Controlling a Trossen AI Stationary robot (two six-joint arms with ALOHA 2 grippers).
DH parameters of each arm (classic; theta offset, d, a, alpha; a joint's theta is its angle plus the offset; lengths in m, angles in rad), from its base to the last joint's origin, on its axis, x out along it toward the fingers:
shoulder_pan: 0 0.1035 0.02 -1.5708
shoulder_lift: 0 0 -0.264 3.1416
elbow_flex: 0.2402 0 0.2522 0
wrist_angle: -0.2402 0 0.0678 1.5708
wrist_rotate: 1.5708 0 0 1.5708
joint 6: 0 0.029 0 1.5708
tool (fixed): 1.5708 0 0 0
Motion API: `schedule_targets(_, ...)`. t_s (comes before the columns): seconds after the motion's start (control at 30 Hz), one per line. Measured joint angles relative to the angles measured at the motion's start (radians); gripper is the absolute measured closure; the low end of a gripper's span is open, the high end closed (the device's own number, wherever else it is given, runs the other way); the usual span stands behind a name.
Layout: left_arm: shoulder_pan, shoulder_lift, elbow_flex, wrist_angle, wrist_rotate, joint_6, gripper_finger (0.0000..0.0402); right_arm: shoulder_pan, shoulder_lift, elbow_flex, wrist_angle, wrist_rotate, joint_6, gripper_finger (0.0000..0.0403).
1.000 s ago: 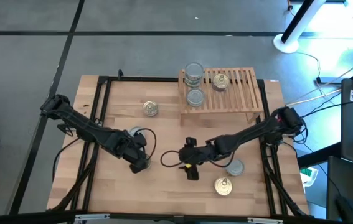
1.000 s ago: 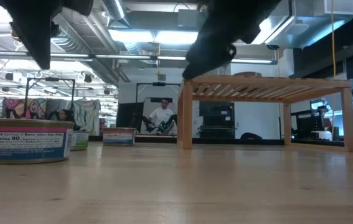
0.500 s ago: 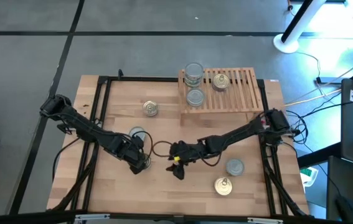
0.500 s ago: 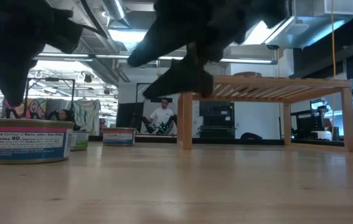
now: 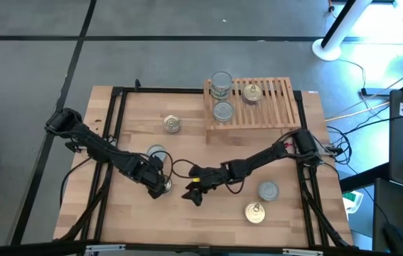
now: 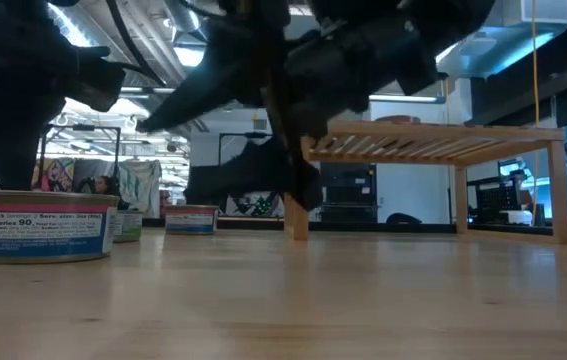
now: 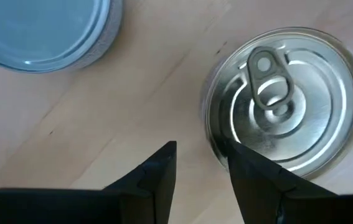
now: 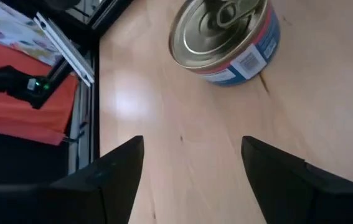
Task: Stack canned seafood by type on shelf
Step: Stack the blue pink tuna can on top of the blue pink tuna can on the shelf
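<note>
The shelf (image 5: 256, 103) stood at the tabletop's far edge, holding four tins (image 5: 222, 111). Five more sat loose: short, rigid, slick-walled, probably best pinched across the rim. The right gripper (image 5: 195, 193) hung spread mid-table; the left gripper (image 7: 200, 163), partly spread, held nothing beside a pull-ring tin (image 7: 286, 99).

Two slim black jointed robot arms
The left arm (image 5: 94, 146) and right arm (image 5: 265, 156) are matte black with rounded joint housings; thin dark cables loop beside each wrist, a small yellow mark shows near the right gripper (image 5: 194, 195), and the fingers (image 8: 111, 171) are flat, tapered black blades
</note>
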Motion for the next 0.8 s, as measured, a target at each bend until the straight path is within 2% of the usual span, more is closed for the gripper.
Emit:
schedule_targets(0.27,0.0,0.0,0.0,0.074,0.041,-0.028,0.0264,-0.007,0.051,0.0,0.041,-0.008,0.116,0.0135)
schedule_targets(0.8,0.0,0.037,0.002,0.1,0.085,-0.07,0.0267,-0.005,0.052,0.0,0.042,-0.01,0.118,0.0135)
